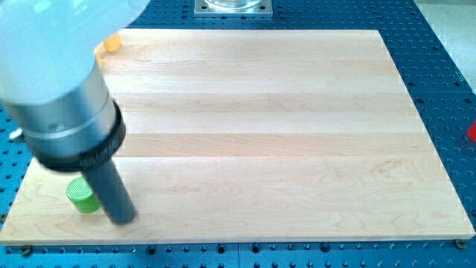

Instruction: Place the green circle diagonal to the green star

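A green circle block (82, 196) lies on the wooden board (282, 149) near the view's bottom left corner. My tip (123, 219) rests on the board just to the right of it and slightly lower, close to or touching its side. The arm's large grey body (59, 97) covers the view's upper left. No green star shows; it may be hidden behind the arm.
A yellow-orange block (112, 42) peeks out beside the arm at the board's top left edge. A small red thing (472, 132) sits off the board at the view's right edge. The blue perforated table (446, 59) surrounds the board.
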